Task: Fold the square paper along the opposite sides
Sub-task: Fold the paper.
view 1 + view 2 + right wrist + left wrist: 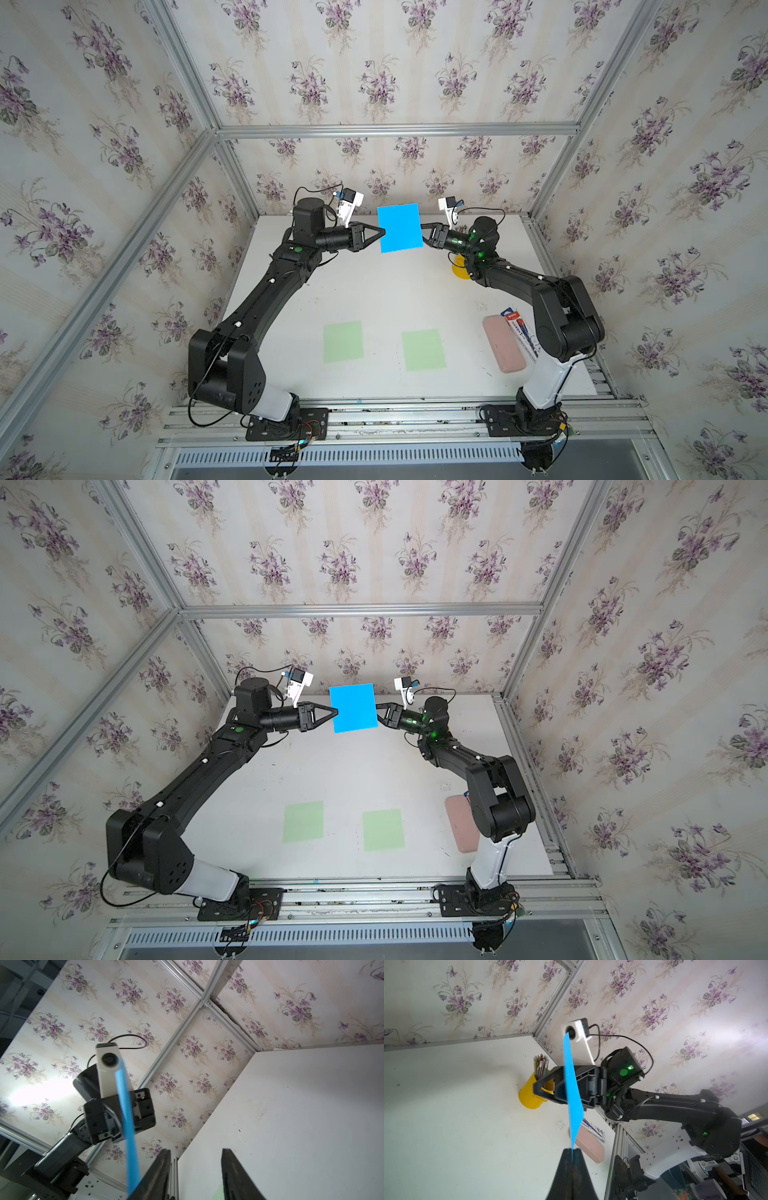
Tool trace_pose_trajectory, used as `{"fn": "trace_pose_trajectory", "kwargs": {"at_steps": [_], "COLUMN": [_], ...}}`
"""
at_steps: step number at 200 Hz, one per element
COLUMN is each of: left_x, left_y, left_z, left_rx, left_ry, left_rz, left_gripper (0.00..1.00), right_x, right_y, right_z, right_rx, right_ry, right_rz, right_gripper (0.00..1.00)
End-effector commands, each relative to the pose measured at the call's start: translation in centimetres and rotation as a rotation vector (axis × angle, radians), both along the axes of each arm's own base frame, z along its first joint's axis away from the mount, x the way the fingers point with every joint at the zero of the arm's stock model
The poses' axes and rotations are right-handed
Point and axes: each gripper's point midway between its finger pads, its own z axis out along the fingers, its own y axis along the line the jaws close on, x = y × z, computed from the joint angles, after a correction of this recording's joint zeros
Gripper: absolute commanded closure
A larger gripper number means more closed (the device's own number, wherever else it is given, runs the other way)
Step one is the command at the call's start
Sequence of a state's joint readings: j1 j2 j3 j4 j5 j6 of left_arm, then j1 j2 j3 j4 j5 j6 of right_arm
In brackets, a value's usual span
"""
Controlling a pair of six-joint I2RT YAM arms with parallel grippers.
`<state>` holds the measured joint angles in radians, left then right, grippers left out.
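One blue paper (400,227); two pale green sheets (343,341), there's the second sheet (424,350); one pink case (503,349); one printed box (515,321); one yellow cup (530,1096), its pencils (540,1066) too bunched to count; two arms, so two grippers, left gripper (572,1150) and right gripper (195,1153); two wrist cameras, one camera (351,201) per arm; a single table (395,291).

left arm (266,291) and right arm (536,286): black jointed links, white lower sleeves (272,401), small white studs (272,281). white wrist camera (351,201) on each, black cables (129,1035) looped. green indicator light (297,249) lit. black base plate (282,426), coloured wiring (309,430). left gripper (383,233): black, triangular.
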<state>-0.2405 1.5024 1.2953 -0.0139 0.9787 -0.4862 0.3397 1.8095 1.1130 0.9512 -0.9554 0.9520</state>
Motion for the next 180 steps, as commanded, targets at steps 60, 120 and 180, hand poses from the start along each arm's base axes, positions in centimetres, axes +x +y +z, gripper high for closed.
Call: {"fn": "trace_pose_trajectory", "kwargs": {"at_steps": [60, 120, 180], "left_x": [0.6, -0.3, -1.5], "left_y": [0.4, 0.3, 0.2], "left_z": [-0.2, -0.2, 0.5], "left_rx": [0.01, 0.025, 0.017], "left_ry": [-0.017, -0.016, -0.034], "left_rz": [0.028, 0.008, -0.024], "left_gripper": [1.0, 1.0, 1.0], "right_x": [-3.7, -5.3, -5.9], "right_y": [0.4, 2.5, 4.9], "right_z": [3.5, 4.6, 4.9], "right_rx": [0.094, 0.098, 0.083], "right_ry": [-0.084, -0.121, -0.132], "right_rz": [0.091, 0.161, 0.227], "right_gripper": [0.36, 0.27, 0.26]}}
